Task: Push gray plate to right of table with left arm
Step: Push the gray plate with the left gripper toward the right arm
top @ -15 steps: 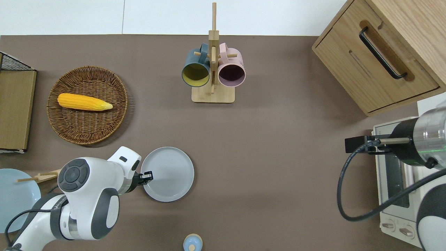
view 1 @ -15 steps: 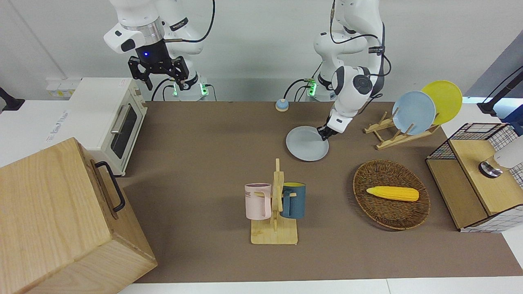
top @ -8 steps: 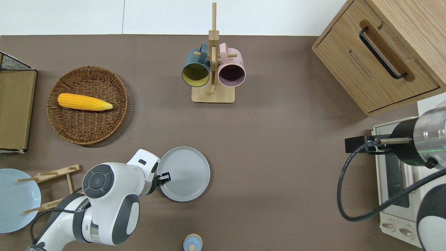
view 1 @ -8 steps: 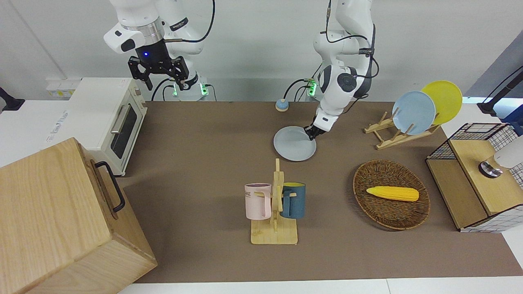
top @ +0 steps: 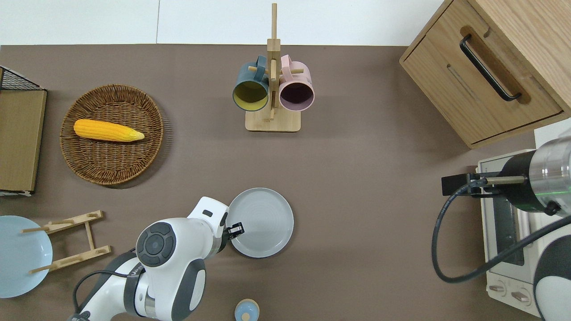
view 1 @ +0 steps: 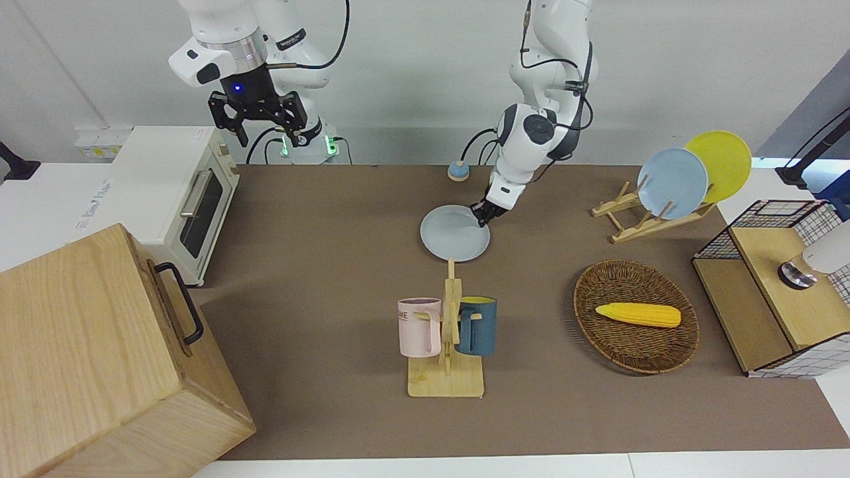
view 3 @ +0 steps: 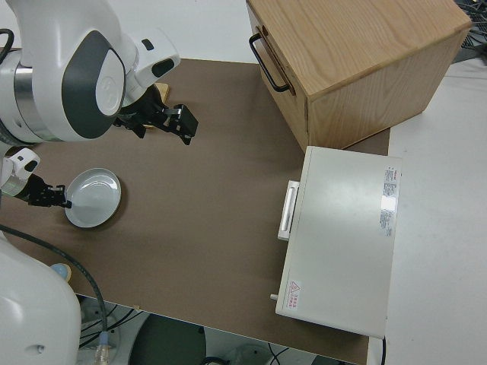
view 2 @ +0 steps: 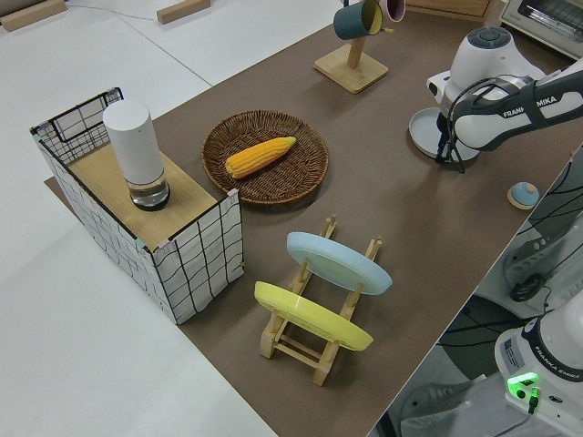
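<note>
Item: gray plate (top: 260, 222), flat on the table (top: 366, 232), near mid-table on the robots' side; on the overhead view as a clock face, it sits at about 6 o'clock from the mug rack (top: 272, 89) and well apart from it. Left gripper (top: 236, 230): down at the plate's 9 o'clock rim, touching it; its fingers are shut, and we see nothing gripped. Right arm (view 1: 252, 99): parked. Status, as we judge it: push in progress, with much bare table between the plate and the toaster oven (top: 504, 223) at its 3 o'clock. Risks, as we judge them: the contact sits on a curved rim, so an off-centre push could spin the plate or let the fingers ride over the rim into the dish; a drift toward 12 o'clock would bring it closer to the mug rack; overrun would knock it against the oven.
</note>
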